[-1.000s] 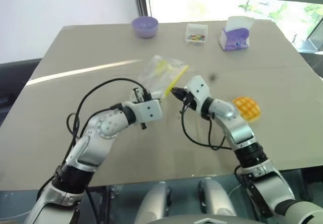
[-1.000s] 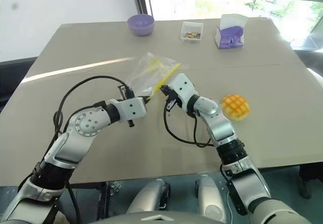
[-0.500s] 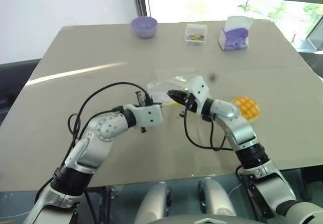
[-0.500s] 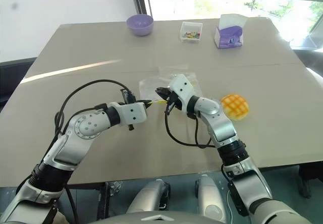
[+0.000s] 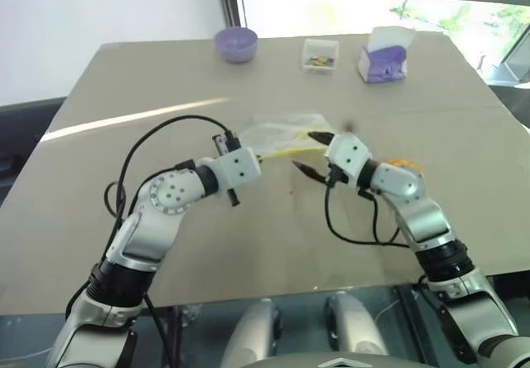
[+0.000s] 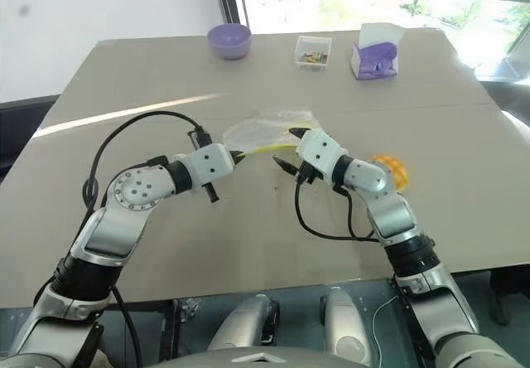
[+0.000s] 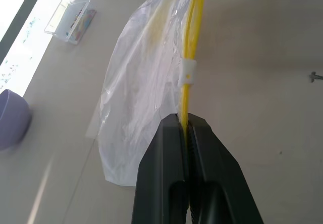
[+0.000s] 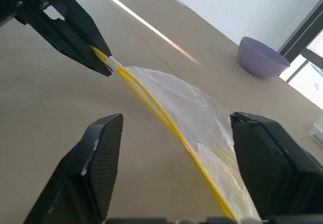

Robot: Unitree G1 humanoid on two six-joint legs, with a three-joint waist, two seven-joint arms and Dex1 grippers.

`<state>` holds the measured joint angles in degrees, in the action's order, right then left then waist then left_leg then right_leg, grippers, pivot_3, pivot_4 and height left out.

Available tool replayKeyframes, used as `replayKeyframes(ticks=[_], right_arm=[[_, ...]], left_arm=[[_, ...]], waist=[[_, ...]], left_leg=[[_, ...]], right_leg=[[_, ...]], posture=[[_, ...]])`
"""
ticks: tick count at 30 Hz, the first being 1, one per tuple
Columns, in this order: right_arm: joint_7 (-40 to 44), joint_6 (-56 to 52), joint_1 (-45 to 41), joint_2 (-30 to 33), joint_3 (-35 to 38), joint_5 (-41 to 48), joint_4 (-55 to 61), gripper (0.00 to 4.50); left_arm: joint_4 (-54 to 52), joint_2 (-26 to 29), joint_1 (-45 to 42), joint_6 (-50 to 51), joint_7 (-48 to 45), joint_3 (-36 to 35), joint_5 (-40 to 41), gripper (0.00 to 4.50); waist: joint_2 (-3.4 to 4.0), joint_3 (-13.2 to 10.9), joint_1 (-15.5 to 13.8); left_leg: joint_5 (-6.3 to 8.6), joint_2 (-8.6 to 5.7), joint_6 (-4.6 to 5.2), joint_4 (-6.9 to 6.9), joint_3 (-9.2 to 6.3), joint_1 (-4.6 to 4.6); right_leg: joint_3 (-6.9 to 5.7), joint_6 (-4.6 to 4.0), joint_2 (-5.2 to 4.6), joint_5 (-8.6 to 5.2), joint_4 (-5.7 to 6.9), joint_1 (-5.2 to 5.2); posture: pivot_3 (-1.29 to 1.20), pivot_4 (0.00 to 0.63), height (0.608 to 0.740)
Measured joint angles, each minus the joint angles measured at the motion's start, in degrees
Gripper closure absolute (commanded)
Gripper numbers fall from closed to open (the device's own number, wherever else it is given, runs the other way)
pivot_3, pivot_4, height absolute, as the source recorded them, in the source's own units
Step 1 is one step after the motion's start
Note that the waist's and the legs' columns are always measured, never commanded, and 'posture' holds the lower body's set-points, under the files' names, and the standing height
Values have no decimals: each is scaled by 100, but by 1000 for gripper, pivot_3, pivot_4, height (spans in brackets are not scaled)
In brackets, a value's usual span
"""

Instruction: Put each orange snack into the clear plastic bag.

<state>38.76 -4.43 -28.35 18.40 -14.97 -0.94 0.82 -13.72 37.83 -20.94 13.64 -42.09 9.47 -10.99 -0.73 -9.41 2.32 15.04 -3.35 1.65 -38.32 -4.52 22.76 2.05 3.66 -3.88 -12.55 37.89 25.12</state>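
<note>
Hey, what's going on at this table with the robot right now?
The robot is working on a clear plastic bag. Its left gripper is shut on the bag's yellow seal strip, holding that edge up off the table. The right gripper is open beside the strip, gripping nothing. The orange snack lies on the table behind the right arm, not yet bagged.

Clear plastic bag [image 5: 277, 136] with yellow seal strip, golden-orange snack [image 5: 406, 167], purple bowl [image 5: 236, 44], clear box [image 5: 321, 55] of multicoloured bits, purple-and-white tissue box [image 5: 383, 55], beige table [image 5: 124, 103], black gripper fingers [image 8: 98, 163].
</note>
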Motion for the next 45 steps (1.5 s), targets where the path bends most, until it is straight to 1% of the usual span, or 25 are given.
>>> replayKeyframes(ticks=[1,2,5,6,7,20,26,35,37,38,40,42,43,45], right_arm=[[-2,0,8,-14,-5,0,21,1727],[-18,0,7,-36,-6,-3,43,2132],[-127,2,6,-196,-28,-28,88,3544],[-161,1,6,-237,-39,-43,88,4078],[-169,1,6,-271,-44,-53,88,4471],[-210,-27,6,-468,-309,-236,95,4471],[-393,16,5,-491,-317,-431,77,4471],[-400,19,-30,-531,-326,-460,-92,4471],[-395,19,-30,-519,-324,-461,-96,3924],[-392,22,-30,-510,-324,-461,-96,3804],[-405,63,-30,-476,-325,-516,-94,3014],[-487,149,-32,-395,-324,-658,-93,1910],[-524,174,-33,-384,-323,-704,-93,1479],[-577,262,-33,-366,-324,-804,-94,1479]], left_arm=[[0,0,1,6,0,0,0,4500],[-1,-1,2,7,1,-1,0,4500],[-22,-1,11,15,2,-1,0,4500],[-23,-1,11,29,2,-1,0,4500],[-23,-1,11,49,2,-1,0,4500],[-32,-34,-93,125,-5,0,0,4500],[-78,-33,-93,88,-33,8,-3,4500],[-82,-32,-86,-34,-41,12,-23,4500],[-83,-32,-75,-40,-41,12,-25,4500],[-83,-32,-73,-41,-41,13,-26,4500],[-86,-32,-69,-45,-41,12,-26,4500],[-90,-31,-63,-47,-41,12,-26,4500],[-90,-31,-61,-47,-41,12,-26,4500],[-90,-31,-61,-55,-41,13,-26,4500]], waist=[[0,0,-1],[0,0,-1],[0,0,-3],[0,0,-7],[0,0,-9],[0,0,-9],[0,0,-9],[0,0,-8],[0,0,-8],[0,0,-8],[0,0,-9],[0,0,-10],[0,0,-9],[0,0,-4]], left_leg=[[0,0,0,0,0,0],[0,-1,1,0,1,0],[0,0,0,0,0,0],[0,0,0,0,0,0],[0,-1,-1,0,0,0],[-4,-1,-7,0,0,0],[-5,-1,-9,0,0,0],[-5,-1,-8,0,0,0],[-5,-1,-8,0,0,0],[-5,-1,-8,0,0,0],[-5,-1,-8,0,0,0],[-5,-1,-8,0,0,0],[-5,-1,-8,0,0,0],[-5,-1,-9,0,0,0]], right_leg=[[0,0,0,0,0,0],[1,0,-1,0,0,0],[1,0,0,0,0,0],[1,0,0,0,0,0],[1,0,0,0,0,0],[1,0,0,0,0,0],[0,0,0,0,0,0],[0,0,0,0,0,0],[0,0,0,0,0,0],[1,0,0,0,0,0],[0,0,0,0,0,0],[0,0,0,0,0,0],[0,0,1,0,0,0],[0,0,1,0,0,0]], posture=[[0,150,740],[0,150,740],[0,150,740],[0,150,740],[0,150,740],[0,150,740],[0,150,740],[0,150,740],[0,150,740],[0,150,740],[0,150,740],[0,150,740],[0,150,740],[0,150,740]])
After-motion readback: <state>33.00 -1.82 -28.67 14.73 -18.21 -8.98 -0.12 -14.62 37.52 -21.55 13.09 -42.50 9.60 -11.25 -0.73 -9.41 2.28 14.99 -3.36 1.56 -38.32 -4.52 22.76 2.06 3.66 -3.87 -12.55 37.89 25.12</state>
